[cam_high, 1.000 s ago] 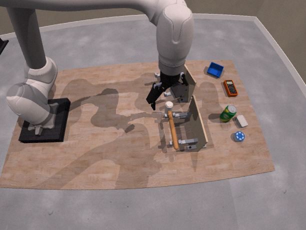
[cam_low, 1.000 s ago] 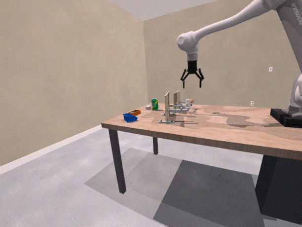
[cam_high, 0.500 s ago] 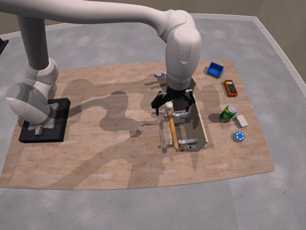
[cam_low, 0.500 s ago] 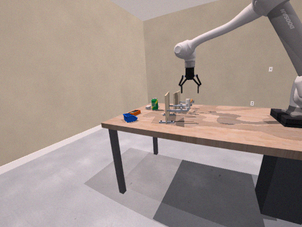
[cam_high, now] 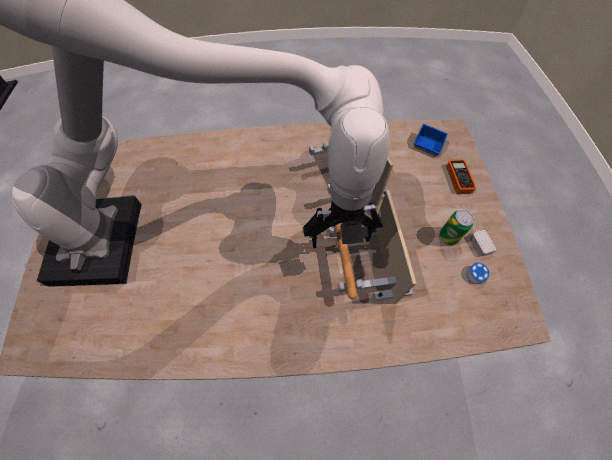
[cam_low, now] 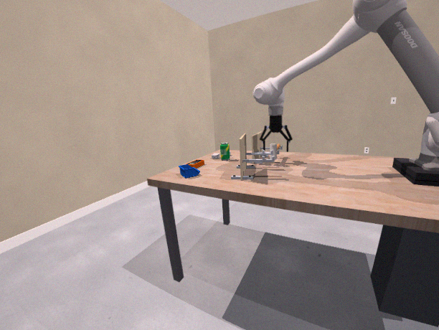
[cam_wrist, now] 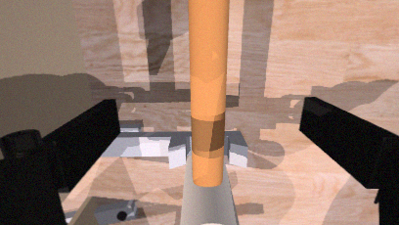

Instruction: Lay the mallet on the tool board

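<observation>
The mallet [cam_high: 346, 265] has an orange handle [cam_wrist: 208, 88] and a grey head [cam_wrist: 209, 202]. It lies across the grey arms [cam_high: 372, 284] of the nearer tool board [cam_high: 400, 245], its handle between two pegs [cam_wrist: 205, 153]. My gripper [cam_high: 342, 230] hangs just above the handle near the head, fingers wide open on either side of it [cam_wrist: 209, 117], holding nothing. The empty tool board [cam_low: 243, 155] stands beyond, mostly hidden behind my arm in the top view; only its top edge [cam_high: 384, 176] and one arm [cam_high: 318, 148] show. The gripper also shows in the exterior view [cam_low: 276, 140].
To the right of the boards are a blue bin [cam_high: 430, 138], an orange multimeter [cam_high: 461, 176], a green can [cam_high: 456, 226], a white box [cam_high: 484, 242] and a blue-white disc [cam_high: 478, 273]. My black base plate [cam_high: 90, 245] sits at the far left.
</observation>
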